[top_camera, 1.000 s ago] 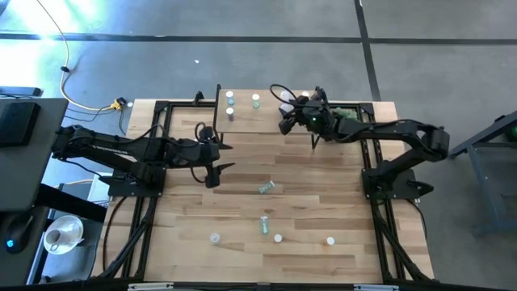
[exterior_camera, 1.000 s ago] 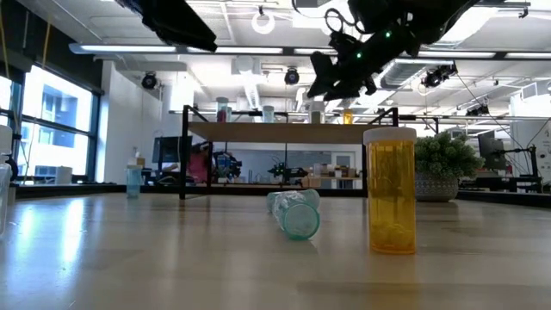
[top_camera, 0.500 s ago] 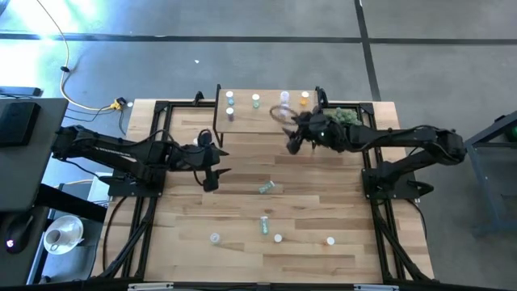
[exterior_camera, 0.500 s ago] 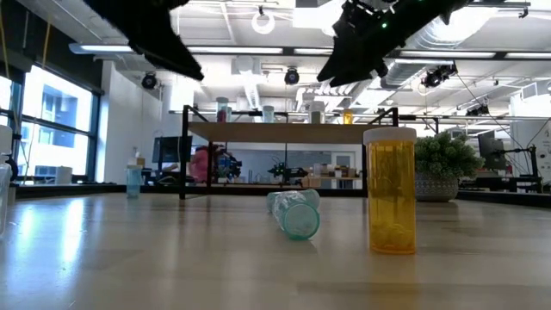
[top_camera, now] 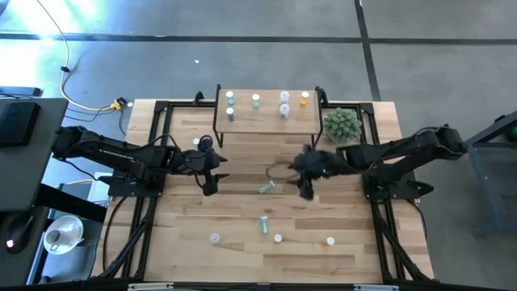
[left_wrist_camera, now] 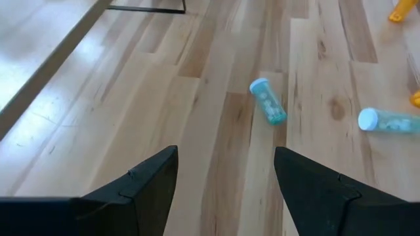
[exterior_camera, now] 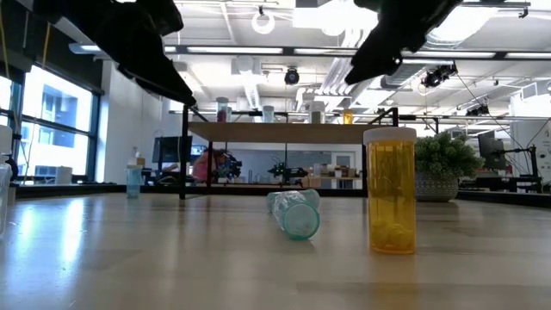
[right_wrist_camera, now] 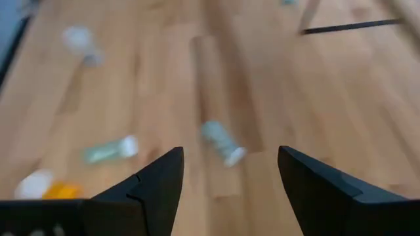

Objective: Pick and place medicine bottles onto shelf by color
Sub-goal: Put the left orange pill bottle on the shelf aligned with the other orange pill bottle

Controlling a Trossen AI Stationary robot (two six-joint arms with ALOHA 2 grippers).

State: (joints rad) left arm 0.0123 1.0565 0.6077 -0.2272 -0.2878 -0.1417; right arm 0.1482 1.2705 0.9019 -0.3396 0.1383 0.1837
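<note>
The shelf [top_camera: 266,117] stands at the table's far edge with several medicine bottles on it, among them a blue one [top_camera: 229,97], a green one [top_camera: 255,100] and an orange one [top_camera: 304,98]. A green bottle [top_camera: 266,187] lies on its side mid-table. My right gripper [top_camera: 305,184] hovers open just right of it. My left gripper [top_camera: 209,176] hovers open to its left. Near the front edge are another lying green bottle [top_camera: 263,224], a clear one [top_camera: 214,238] and two upright orange ones [top_camera: 329,240].
A spiky green plant ball [top_camera: 342,124] sits right of the shelf. Black frame rails run along the table's left and right sides. Bare planks lie between the shelf and the lying bottles. The left wrist view shows a lying teal bottle [left_wrist_camera: 268,110] ahead of the fingers.
My right gripper has swung away from the shelf's right end toward the table's near edge and middle, turning as it went, and now hangs beside the lying green bottle. My left gripper has sunk lower. Both stayed open. The bottles have not moved.
</note>
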